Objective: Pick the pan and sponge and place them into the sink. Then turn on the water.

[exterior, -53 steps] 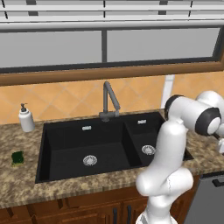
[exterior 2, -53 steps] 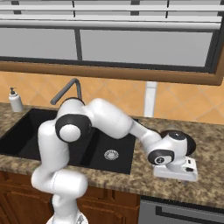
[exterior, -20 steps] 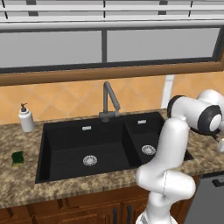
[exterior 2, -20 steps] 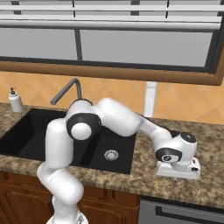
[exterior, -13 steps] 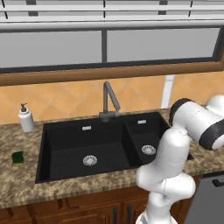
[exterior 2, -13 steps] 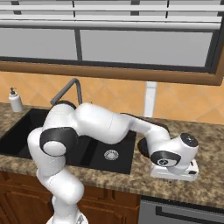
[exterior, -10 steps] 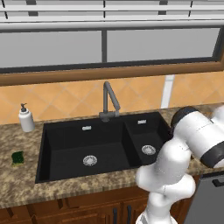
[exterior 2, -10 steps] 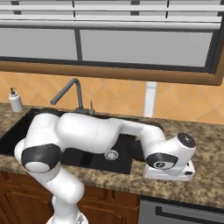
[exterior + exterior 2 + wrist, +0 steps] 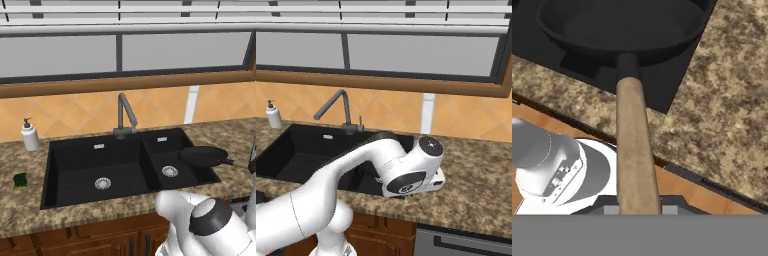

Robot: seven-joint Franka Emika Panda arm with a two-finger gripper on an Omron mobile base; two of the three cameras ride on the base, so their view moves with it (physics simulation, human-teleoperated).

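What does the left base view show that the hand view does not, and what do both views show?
Left base view alone: the sponge on the counter at the left, the soap dispenser, the faucet and both silver drains. Both: the pan's tan handle, the black pan held above the sink at its right basin, and the granite counter.

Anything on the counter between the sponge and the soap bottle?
Nothing: left base view shows bare granite counter between the sponge and the soap bottle.
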